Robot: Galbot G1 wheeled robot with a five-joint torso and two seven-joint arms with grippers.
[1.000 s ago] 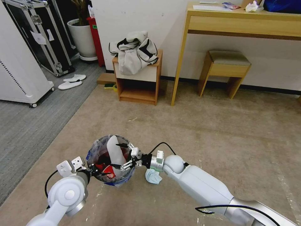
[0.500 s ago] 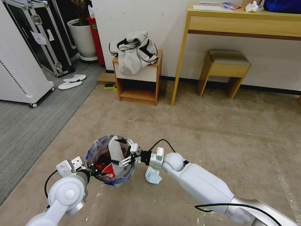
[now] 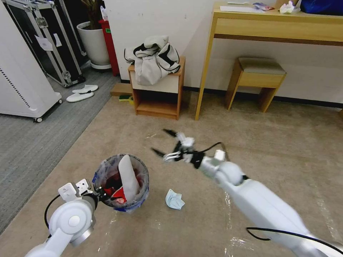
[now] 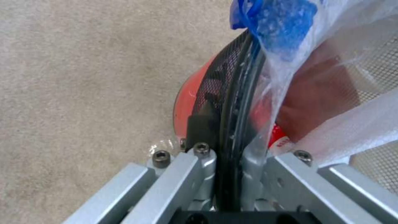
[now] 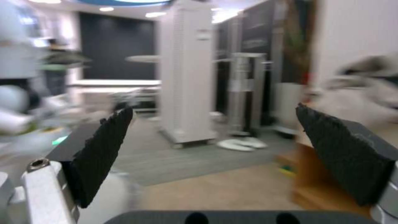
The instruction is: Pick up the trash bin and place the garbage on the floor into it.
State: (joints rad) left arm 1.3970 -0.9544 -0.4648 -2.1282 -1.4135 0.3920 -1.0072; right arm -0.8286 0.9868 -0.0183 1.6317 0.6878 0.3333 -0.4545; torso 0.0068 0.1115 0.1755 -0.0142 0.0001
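My left gripper [image 3: 98,194] was clamped on the near rim of the trash bin [image 3: 121,182], one finger outside the red wall and the other inside against the bluish bag liner [image 4: 286,37]; in the left wrist view the rim ran straight between my jaws, pinched tight. The bin sat low in front of me on the beige floor [image 3: 250,150], toward my left side, with a tall white slipper [image 3: 128,177] standing upright in it among red wrappers [image 3: 113,191]. My right gripper [image 3: 165,143] hung in the air above the carpet, beyond the bin and to its right, well apart from it, its two black fingers [image 5: 104,152] spread wide with nothing between them. A crumpled light blue face mask [image 3: 174,200] lay on the carpet just to the right of the bin, between the bin and my right arm, nearer to me than the right gripper and not touched by it. Farther off, on the grey ribbed carpet [image 3: 32,142] to my left, a pair of white slippers [image 3: 81,92] lay flat.
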